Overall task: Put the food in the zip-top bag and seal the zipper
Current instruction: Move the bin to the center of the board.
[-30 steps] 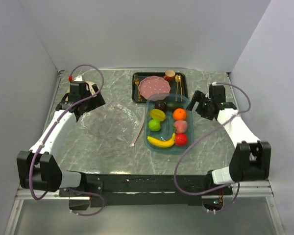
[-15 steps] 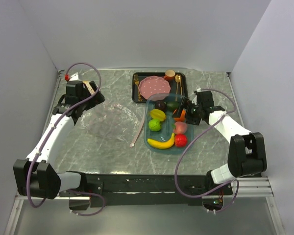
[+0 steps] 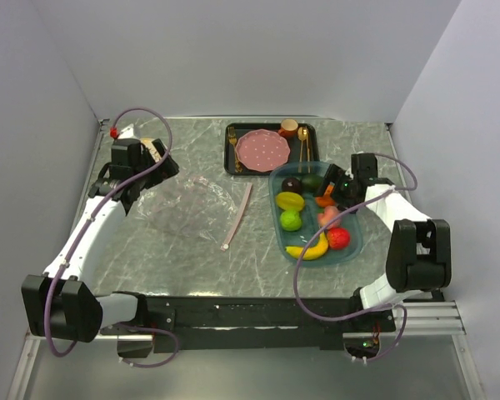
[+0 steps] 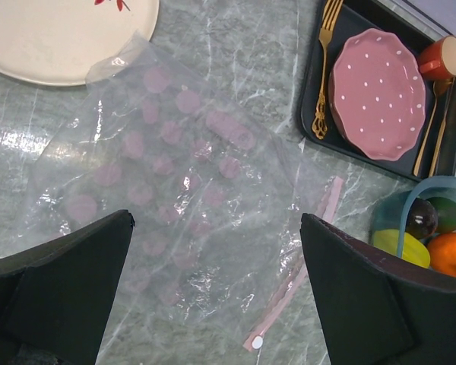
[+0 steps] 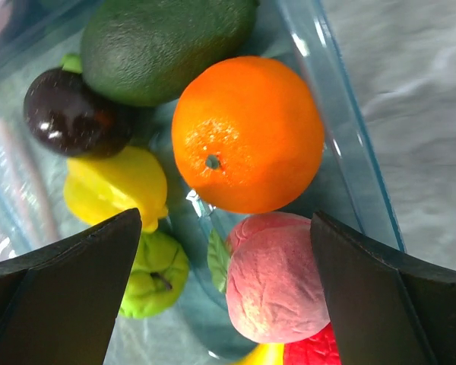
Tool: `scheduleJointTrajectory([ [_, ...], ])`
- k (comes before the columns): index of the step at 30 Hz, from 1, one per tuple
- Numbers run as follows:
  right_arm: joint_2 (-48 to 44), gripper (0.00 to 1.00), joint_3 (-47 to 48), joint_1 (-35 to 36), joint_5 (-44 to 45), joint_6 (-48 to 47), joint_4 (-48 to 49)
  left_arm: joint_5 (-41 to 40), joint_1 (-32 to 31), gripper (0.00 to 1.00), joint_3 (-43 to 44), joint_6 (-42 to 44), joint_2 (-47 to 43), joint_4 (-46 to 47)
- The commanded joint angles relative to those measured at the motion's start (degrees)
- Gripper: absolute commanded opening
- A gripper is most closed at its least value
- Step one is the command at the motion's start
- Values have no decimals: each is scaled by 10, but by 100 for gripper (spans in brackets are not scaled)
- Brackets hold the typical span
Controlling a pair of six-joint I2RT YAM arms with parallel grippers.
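The zip-top bag lies flat and crinkled on the marble table, left of centre; it also shows in the left wrist view. Its zipper is a pale pink strip along the bag's right edge. My left gripper is open and empty above the bag's far left part. The food lies in a blue tray: orange, peach, starfruit, lime, dark plum, avocado, strawberry, banana. My right gripper is open low over the tray, its jaws either side of the peach.
A black tray at the back holds a pink dotted plate, gold cutlery and an orange cup. A white plate lies at the far left under my left arm. Grey walls enclose the table.
The blue tray with the fruit has slid right, away from the bag, baring the whole zipper strip. My right gripper moved right with it. The left arm barely moved.
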Motion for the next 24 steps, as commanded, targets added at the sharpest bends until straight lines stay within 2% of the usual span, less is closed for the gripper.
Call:
scheduleJointTrajectory([
  [1,-21,100,30,-2,67,-3,-17,17,2,99,2,0,-5,20],
  [10,-23,100,56,-75,77,11,-1,23,2,99,-5,-2,-6,24],
  [12,-30,100,71,-74,56,-15,-1,23,2,99,-9,-3,-9,27],
  [14,-44,100,74,-69,-19,-23,7,27,2,99,-12,-4,-9,31],
  [16,-60,100,76,-32,-53,-23,8,31,1,99,-12,-6,-7,36],
  [20,-100,100,94,79,-24,-32,-44,40,1,99,-3,-4,-4,32],
  [24,-159,100,33,110,-25,-16,-58,42,1,99,2,10,-12,25],
])
